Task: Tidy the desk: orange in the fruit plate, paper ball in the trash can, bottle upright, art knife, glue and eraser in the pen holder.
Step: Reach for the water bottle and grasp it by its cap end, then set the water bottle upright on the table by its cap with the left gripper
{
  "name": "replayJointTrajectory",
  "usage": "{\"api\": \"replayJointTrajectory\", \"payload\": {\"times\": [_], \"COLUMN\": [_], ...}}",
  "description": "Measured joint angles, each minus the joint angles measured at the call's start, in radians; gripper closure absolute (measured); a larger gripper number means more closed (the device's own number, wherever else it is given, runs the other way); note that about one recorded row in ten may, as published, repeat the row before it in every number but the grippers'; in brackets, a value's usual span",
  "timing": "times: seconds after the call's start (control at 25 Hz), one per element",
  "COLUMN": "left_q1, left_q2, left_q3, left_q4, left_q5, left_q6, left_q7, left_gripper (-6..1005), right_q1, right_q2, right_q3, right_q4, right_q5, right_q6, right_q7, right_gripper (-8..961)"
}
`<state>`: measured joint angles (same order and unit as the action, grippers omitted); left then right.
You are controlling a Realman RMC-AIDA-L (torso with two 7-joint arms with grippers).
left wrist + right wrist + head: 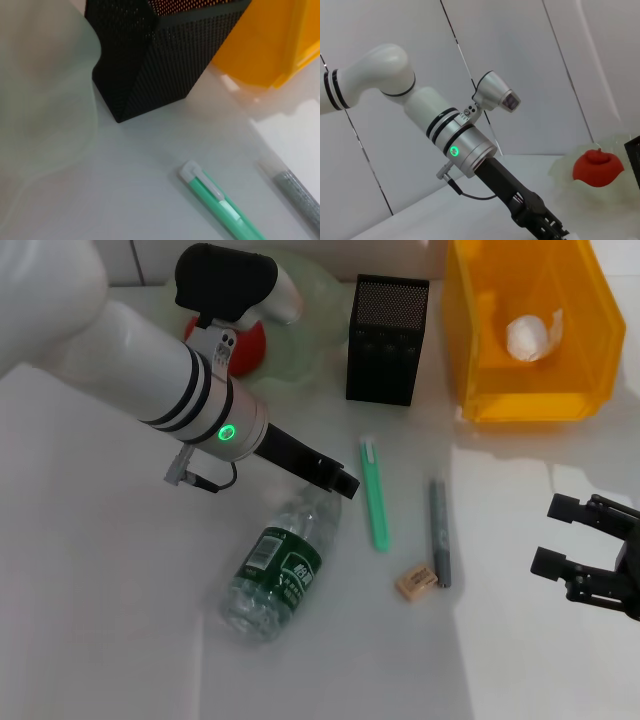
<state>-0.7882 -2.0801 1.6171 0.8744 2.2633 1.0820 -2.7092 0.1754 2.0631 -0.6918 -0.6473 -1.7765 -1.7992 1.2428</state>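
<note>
Head view: left gripper [343,483] hovers above the lying bottle [277,571]; its opening cannot be determined. Right gripper [556,536] is open, empty.

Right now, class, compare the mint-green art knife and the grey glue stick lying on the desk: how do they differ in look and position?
The art knife is mint green and flat with a whitish tip; the glue is grey and pen-shaped. The art knife lies nearer the bottle; the glue lies on its far side, with the eraser by its end. The art knife looks slightly longer. Both lie flat, roughly parallel, outside the pen holder.
</note>
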Motion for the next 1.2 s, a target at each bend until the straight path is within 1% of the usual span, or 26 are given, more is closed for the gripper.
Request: {"api": "replayJointTrajectory", "payload": {"times": [0.32,0.44,0.48,0.6,0.64,0.72,0.76,0.8,0.88,0.92,0.96,1.0,1.04,1.08,1.12,1.16,1.2], "left_q1": [0.005,0.005,0.028,0.037,0.055,0.055,0.077,0.077,0.135,0.135,0.195,0.23,0.23,0.253,0.253,0.301,0.325], "left_q2": [0.0,0.0,0.0,0.0,0.002,0.002,0.005,0.005,0.005,0.005,0.005,0.005,0.005,0.006,0.006,0.009,0.009], "left_q3": [0.039,0.039,0.041,0.041,0.042,0.042,0.035,0.035,0.026,0.026,0.026,0.026,0.026,0.025,0.025,0.015,0.004], "left_q4": [0.022,0.022,0.063,0.08,0.107,0.107,0.138,0.138,0.211,0.211,0.278,0.311,0.311,0.334,0.334,0.372,0.382], "left_q5": [-0.001,-0.001,0.0,0.0,0.001,0.001,0.001,0.001,-0.019,-0.019,-0.062,-0.085,-0.085,-0.102,-0.102,-0.14,-0.173], "left_q6": [0.001,0.001,0.002,0.002,0.001,0.001,0.003,0.003,-0.003,-0.003,-0.025,-0.037,-0.037,-0.047,-0.047,-0.062,-0.069], "left_q7": [0.001,0.001,0.008,0.009,0.013,0.013,0.036,0.036,0.098,0.098,0.163,0.197,0.197,0.221,0.221,0.281,0.328], "left_gripper": [546,548,548,550,550,551,552,552,553,552,552,552,551,551,552,554,554], "right_q1": [0.007,0.007,0.007,0.007,0.007,0.007,0.007,0.007,0.007,0.007,0.007,0.007,0.008,0.01,0.01,0.017,0.017], "right_q2": [0.0,0.0,0.0,0.0,0.0,0.0,0.0,0.0,0.0,0.0,0.003,0.003,0.007,0.01,0.01,0.013,0.013], "right_q3": [0.0,0.0,0.0,0.0,0.0,0.001,0.003,0.003,0.01,0.015,0.023,0.023,0.035,0.039,0.039,0.048,0.048], "right_q4": [0.0,0.0,0.0,0.0,0.0,0.0,0.0,0.0,0.0,0.0,0.0,0.0,0.0,0.0,0.0,0.006,0.006], "right_q5": [0.0,0.0,0.0,0.001,0.002,0.004,0.006,0.006,0.007,0.008,0.009,0.009,0.01,0.01,0.01,0.011,0.011], "right_q6": [-0.003,-0.003,-0.003,-0.003,-0.003,-0.003,-0.003,-0.003,-0.004,-0.003,-0.005,-0.005,-0.008,-0.008,-0.008,-0.011,-0.011], "right_q7": [0.0,0.0,0.0,0.002,0.004,0.006,0.007,0.007,0.008,0.008,0.009,0.009,0.009,0.009,0.009,0.011,0.011], "right_gripper": [115,115,115,114,114,114,114,114,114,114,114,114,114,114,114,114,115]}}
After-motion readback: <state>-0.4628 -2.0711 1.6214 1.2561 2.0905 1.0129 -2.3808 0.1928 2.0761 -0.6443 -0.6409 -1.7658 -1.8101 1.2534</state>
